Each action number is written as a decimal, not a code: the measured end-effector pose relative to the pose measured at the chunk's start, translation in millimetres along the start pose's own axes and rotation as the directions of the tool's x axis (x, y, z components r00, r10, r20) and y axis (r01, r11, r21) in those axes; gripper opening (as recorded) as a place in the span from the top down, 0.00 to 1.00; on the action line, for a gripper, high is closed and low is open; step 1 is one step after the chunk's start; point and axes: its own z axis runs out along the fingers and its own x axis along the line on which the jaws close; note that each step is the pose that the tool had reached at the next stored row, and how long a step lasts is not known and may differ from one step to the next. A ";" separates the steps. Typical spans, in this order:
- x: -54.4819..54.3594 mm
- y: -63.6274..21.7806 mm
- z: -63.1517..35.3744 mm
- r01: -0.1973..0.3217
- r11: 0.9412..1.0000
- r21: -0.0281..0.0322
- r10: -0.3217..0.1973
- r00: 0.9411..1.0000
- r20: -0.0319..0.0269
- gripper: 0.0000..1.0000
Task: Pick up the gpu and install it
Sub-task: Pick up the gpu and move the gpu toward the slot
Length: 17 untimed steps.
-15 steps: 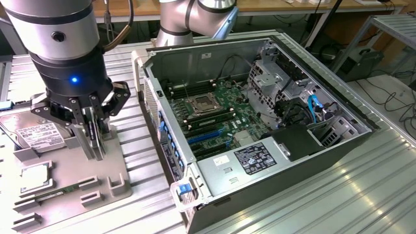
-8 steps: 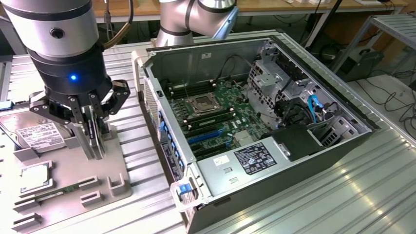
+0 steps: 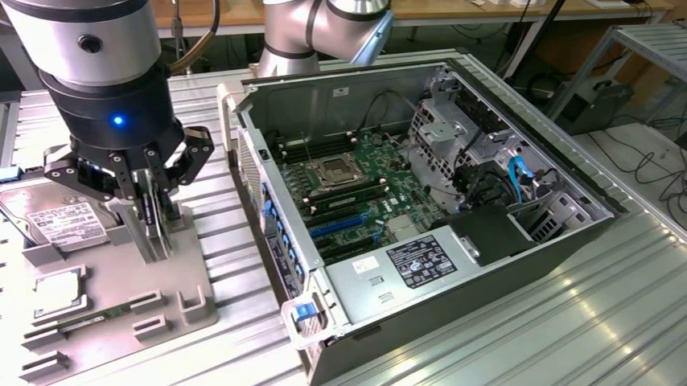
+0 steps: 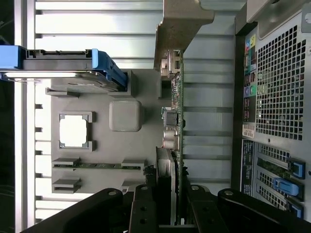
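The gpu (image 3: 163,233) stands on edge in the grey fixture tray (image 3: 118,277) at the exterior view's left. It is a thin green card with a silver bracket (image 4: 181,24) at one end. My gripper (image 3: 150,229) comes down from above, its fingers (image 3: 137,211) pressed against both faces of the card. In the wrist view the gpu (image 4: 176,111) runs edge-on from between my gripper (image 4: 170,199) toward the bracket. I cannot tell whether the card has left its holder. The open computer case (image 3: 269,129) lies to the exterior view's right, with the motherboard (image 3: 359,189) and blue slots (image 3: 341,225) exposed.
On the tray, a silver hard drive (image 3: 59,221) in a blue carrier (image 4: 104,68), a square processor (image 3: 59,293) and a narrow memory stick (image 3: 92,320) lie near the gripper. The case's rear panel (image 4: 277,97) stands close beside the tray. Ribbed metal tabletop (image 3: 558,322) surrounds everything.
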 end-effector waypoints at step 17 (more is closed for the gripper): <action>0.4 0.6 -14.8 0.000 1.000 0.000 0.000 1.000 -0.005 0.72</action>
